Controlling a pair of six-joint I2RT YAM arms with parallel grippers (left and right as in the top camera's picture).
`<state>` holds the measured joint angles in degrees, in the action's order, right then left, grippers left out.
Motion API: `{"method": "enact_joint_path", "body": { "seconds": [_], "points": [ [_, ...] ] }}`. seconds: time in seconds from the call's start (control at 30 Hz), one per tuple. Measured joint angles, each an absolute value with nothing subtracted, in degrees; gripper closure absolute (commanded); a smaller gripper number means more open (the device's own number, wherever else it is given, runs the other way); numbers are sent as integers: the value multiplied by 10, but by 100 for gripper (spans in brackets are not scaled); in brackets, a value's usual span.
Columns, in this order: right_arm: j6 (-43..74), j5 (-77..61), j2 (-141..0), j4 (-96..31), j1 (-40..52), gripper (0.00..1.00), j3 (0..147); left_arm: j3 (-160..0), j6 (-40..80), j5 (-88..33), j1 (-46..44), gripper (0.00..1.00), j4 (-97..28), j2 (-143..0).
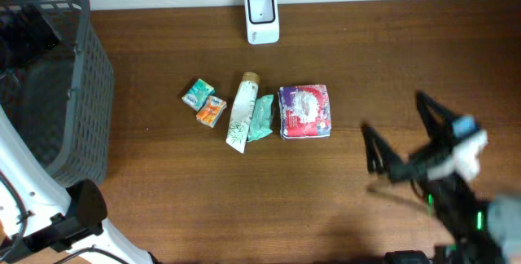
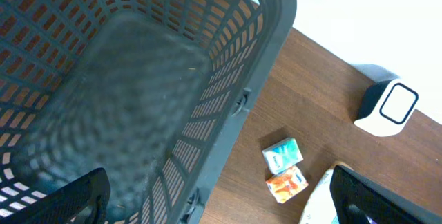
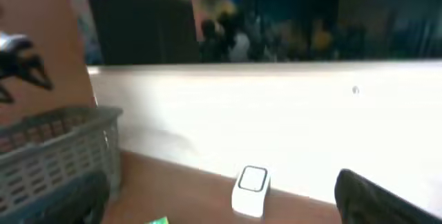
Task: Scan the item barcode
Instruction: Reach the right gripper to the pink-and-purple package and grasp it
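Several items lie in a row mid-table: a small teal pack [image 1: 198,94], a small orange pack [image 1: 211,112], a white tube [image 1: 240,113], a teal sachet [image 1: 260,117] and a purple-and-red pack [image 1: 305,111]. The white barcode scanner [image 1: 262,17] stands at the table's far edge behind them. My right gripper [image 1: 399,129] hovers right of the items, open and empty. In the right wrist view the right gripper [image 3: 219,182] faces the scanner [image 3: 250,191]. My left gripper [image 2: 217,175] is open and empty above the basket's edge, with the teal pack [image 2: 282,155] and orange pack [image 2: 286,184] off to its right.
A large grey plastic basket [image 1: 89,93] stands at the table's left end, and its rim [image 2: 276,16] fills most of the left wrist view. A white wall runs behind the table. The left arm's base [image 1: 81,207] sits at the front left.
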<state>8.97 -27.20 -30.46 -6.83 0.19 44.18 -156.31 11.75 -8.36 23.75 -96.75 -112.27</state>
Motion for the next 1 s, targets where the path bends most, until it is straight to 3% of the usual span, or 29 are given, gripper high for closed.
{"method": "enact_joint_path", "body": {
  "seconds": [0.27, 0.43, 0.53, 0.73, 0.9, 1.0],
  "points": [
    [53, -279, -680, -389, 2, 1, 770, -1563, 117, -84, 237, 1, -967, -1123],
    [72, -385, -804, -401, 1, 0, 794, -1563, 117, -84, 237, 1, -967, -1122],
    [80, -426, -861, -407, 6, 7, 795, -1563, 117, -84, 237, 1, -967, -1122],
    [158, -258, -957, -433, 74, 8, 796, -1563, 117, -84, 237, 1, -967, -1122],
    [179, -197, -1045, -428, 78, 9, 796, -1563, 117, -84, 237, 1, -967, -1122],
    [182, -188, -1093, -429, 76, 29, 796, -1563, 117, -84, 237, 1, -967, -1122]
  ]
}}
